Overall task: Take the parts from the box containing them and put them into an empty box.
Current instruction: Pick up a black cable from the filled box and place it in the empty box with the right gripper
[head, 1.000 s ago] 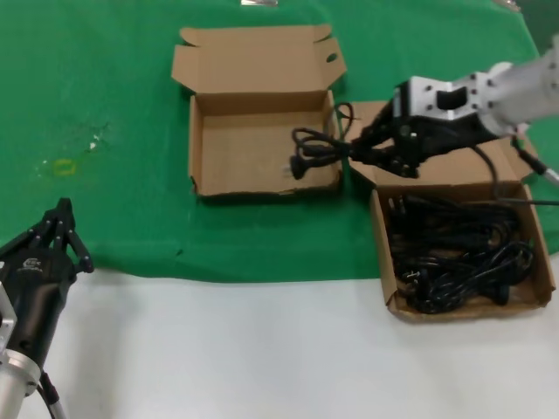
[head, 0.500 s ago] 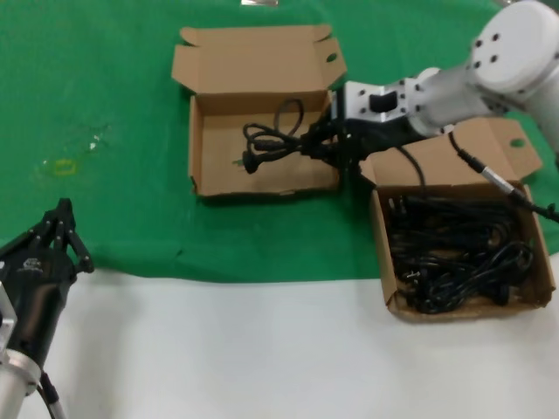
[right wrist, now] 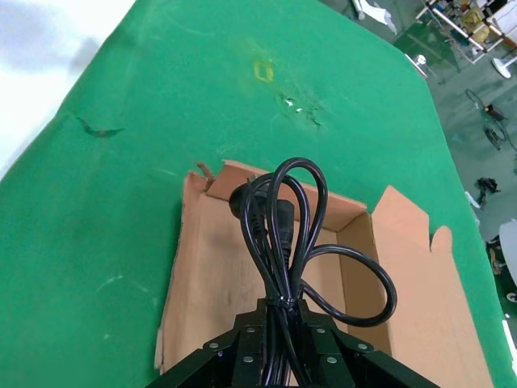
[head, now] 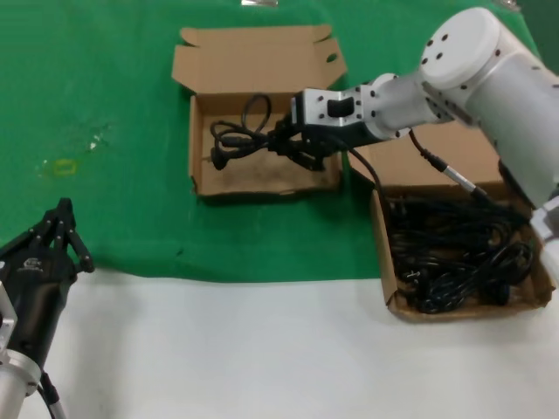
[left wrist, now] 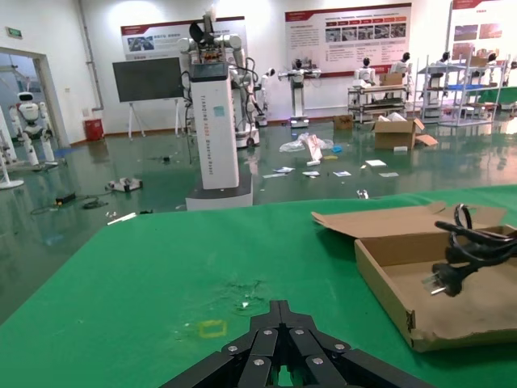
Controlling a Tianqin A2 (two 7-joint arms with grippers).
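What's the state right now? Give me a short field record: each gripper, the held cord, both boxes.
right gripper: shut on a bundled cord, reaching over the empty box
held cord: coiled black loops with plug, hanging above the box floor, not yet released
empty box: open on the green cloth, lid folded back, nothing lying inside yet
full box: near the robot's right, holding a pile of cords
left gripper: shut, parked at the near left, holding nothing

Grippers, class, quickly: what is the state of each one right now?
Left gripper: shut, holding nothing, parked at the table's near edge.
Right gripper: shut on a bundled power cord, held over the empty box.
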